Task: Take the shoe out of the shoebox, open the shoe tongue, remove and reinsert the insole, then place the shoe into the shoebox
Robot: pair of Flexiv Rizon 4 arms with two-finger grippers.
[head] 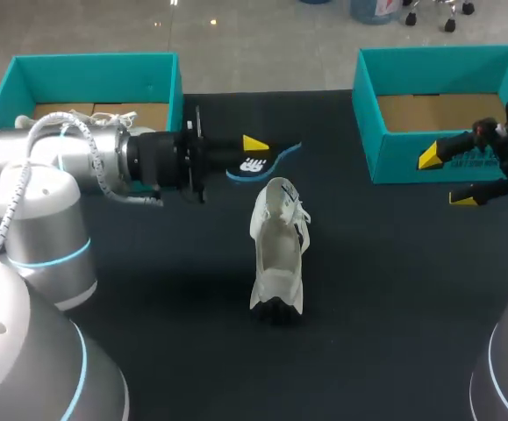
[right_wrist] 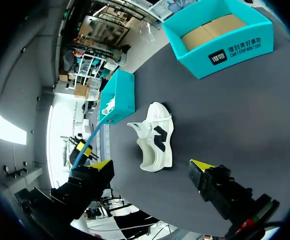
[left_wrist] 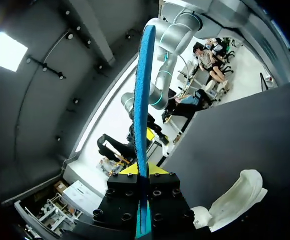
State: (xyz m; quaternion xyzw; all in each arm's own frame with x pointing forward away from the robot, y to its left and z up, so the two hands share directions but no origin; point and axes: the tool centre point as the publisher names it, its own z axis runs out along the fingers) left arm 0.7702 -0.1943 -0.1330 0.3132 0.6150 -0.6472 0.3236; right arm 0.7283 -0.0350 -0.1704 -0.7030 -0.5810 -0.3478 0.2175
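since the thin blue foam insole (left_wrist: 143, 90) is out of the shoe and pinched edge-on between the closed fingers of the left gripper (left_wrist: 143, 171), the step in hand looks to be sliding it back in. that turns on how the two long shapes line up. the white laced sneaker (head: 278, 250) lies on the black table (head: 394, 289), out of both boxes, just beside the left gripper on the side nearer the robot. its long axis runs from the robot toward the far edge. the insole sticks straight out along the fingers, across the table, so the two sit roughly at right angles. the insole would likely need a quarter turn and a downward tilt to meet the opening. the tongue end seems to be the far one, closest to the insole, though the head view leaves that unsure. the left arm is plainly the nearer. it reaches in level from its side, wrist horizontal, in front of the left teal cardboard shoebox (head: 96, 66). the right gripper (head: 447, 178) hangs well apart by the right teal cardboard shoebox (head: 394, 158), fingers spread and empty.
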